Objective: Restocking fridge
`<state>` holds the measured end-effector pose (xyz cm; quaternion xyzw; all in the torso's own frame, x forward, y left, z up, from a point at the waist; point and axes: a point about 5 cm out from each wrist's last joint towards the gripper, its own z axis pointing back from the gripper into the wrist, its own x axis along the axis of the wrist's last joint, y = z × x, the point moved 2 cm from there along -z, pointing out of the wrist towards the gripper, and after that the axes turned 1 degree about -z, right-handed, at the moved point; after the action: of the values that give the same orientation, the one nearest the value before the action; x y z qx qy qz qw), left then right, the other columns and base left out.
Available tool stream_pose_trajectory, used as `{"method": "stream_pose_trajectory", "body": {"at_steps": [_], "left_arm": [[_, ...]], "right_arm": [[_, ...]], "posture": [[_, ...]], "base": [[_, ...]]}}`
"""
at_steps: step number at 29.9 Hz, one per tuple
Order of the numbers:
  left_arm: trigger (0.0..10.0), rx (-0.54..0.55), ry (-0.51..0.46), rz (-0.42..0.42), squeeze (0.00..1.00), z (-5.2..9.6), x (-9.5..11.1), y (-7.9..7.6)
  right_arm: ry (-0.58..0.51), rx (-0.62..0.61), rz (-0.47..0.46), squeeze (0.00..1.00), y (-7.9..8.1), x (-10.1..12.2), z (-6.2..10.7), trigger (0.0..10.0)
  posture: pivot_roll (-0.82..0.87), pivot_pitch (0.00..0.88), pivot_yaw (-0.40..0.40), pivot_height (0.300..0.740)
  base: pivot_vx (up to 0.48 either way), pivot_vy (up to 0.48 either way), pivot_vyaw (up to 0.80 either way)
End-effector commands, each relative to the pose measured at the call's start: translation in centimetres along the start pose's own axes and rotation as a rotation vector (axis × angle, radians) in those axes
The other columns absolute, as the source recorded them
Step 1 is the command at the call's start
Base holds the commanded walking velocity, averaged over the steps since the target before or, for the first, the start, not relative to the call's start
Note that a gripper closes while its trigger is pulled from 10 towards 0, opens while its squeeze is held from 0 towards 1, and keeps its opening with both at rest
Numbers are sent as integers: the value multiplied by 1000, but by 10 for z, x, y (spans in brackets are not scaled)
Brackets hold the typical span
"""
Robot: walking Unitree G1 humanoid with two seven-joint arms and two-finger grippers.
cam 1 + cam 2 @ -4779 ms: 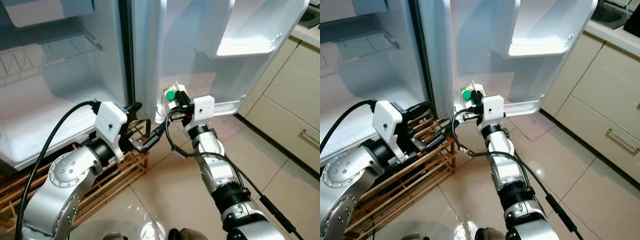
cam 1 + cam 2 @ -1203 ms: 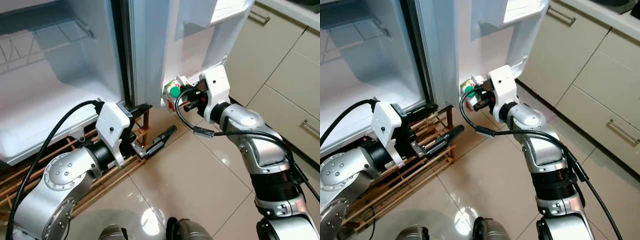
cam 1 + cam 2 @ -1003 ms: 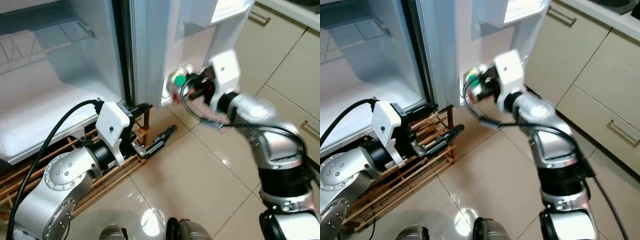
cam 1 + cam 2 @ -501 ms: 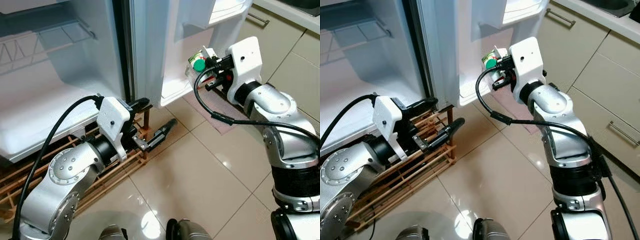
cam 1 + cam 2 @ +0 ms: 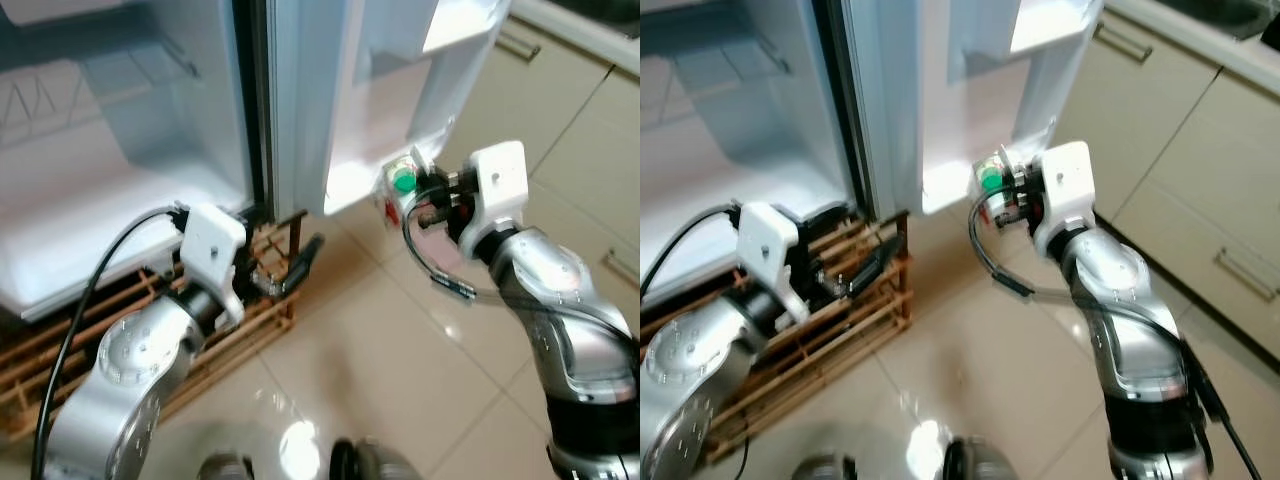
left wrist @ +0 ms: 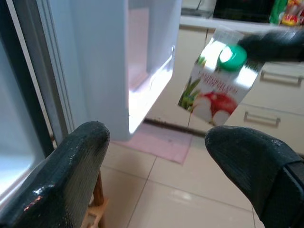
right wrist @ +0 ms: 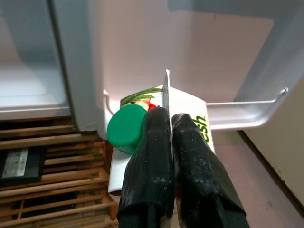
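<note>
Carton (image 5: 402,187) held, beige tiled floor (image 5: 400,370)

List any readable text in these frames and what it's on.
"esh": green letters, the end of a word, on the juice carton pinched by the right gripper; the rest is hidden.
Carton front print in the left wrist view: too blurred to read.
Label among the wooden rack slats: too small to read.

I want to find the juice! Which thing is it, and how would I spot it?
Look at the open fridge door. In front of its bottom shelf, the right claw pinches a small carton by its top ridge. It is the only thing with a round green cap and red fruit pictures.
</note>
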<state>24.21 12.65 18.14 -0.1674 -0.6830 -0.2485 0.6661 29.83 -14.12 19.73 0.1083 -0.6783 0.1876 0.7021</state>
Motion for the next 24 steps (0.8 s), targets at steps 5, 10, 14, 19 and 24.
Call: {"method": "stream_pose_trajectory", "body": {"at_steps": [5,10,14,19,24], "left_arm": [[10000,-11,-36,-26,0,0,8,-3],[10000,278,40,13,0,15,-11,18],[10000,289,60,-24,0,12,-11,19],[10000,303,34,-30,0,10,-6,17],[10000,333,7,-33,0,4,-1,18]], "right_arm": [[-39,18,17,0,2,12,3,10000],[-4,208,-45,0,66,-28,20,10000],[-17,213,-45,0,70,-24,14,10000],[-17,112,-66,0,55,-22,7,10000],[-84,14,-67,0,44,-14,3,10000]], "posture": [[79,79,-101,740],[86,58,-117,740],[92,55,-122,740],[109,55,-134,740],[105,58,-133,740]], "base": [[0,0,0],[0,0,480],[0,0,800],[0,0,800],[0,0,800]]}}
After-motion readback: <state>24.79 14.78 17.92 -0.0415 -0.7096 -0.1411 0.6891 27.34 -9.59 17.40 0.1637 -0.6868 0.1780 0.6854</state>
